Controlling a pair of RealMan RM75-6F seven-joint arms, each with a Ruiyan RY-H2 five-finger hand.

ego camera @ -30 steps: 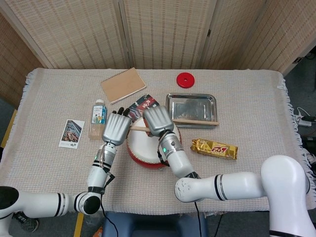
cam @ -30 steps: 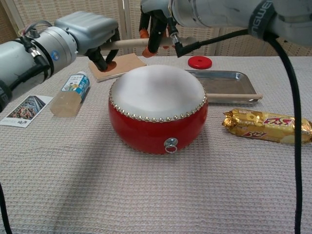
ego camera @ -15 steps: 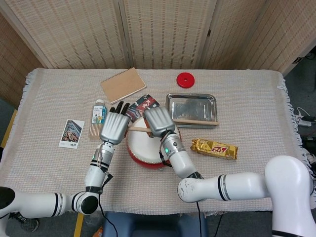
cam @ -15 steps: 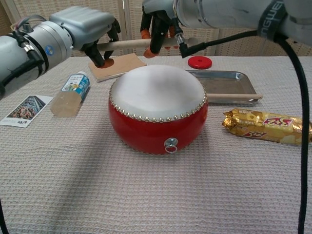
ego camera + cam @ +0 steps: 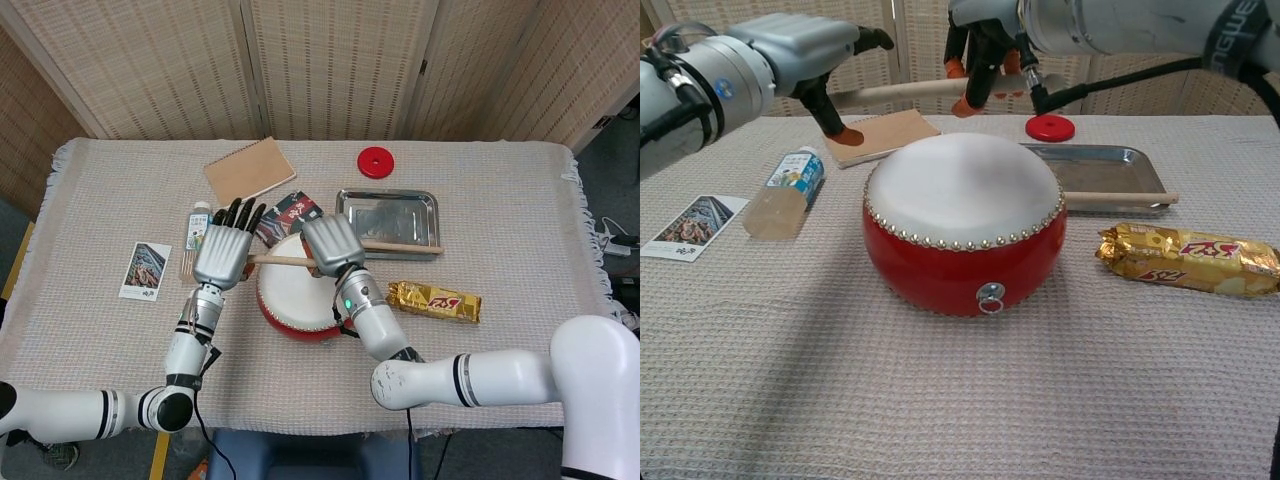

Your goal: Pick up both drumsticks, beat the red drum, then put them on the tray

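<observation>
Right robot hand [image 5: 990,60] grips one drumstick [image 5: 902,89] above red drum [image 5: 962,235]; left robot hand [image 5: 805,55] spread, empty. Risk: stick tips, misses tray [image 5: 430,205] at frame center-right.

Lab-like tabletop [image 5: 500,200], woven screens [image 5: 330,60]

A tan notebook [image 5: 249,171] lies at the back of the cloth-covered worktop [image 5: 500,200], a red disc [image 5: 376,161] to its right. A small bottle [image 5: 786,190] lies beside a photo card [image 5: 145,270]. A gold snack bar [image 5: 1188,258] rests at right.
</observation>
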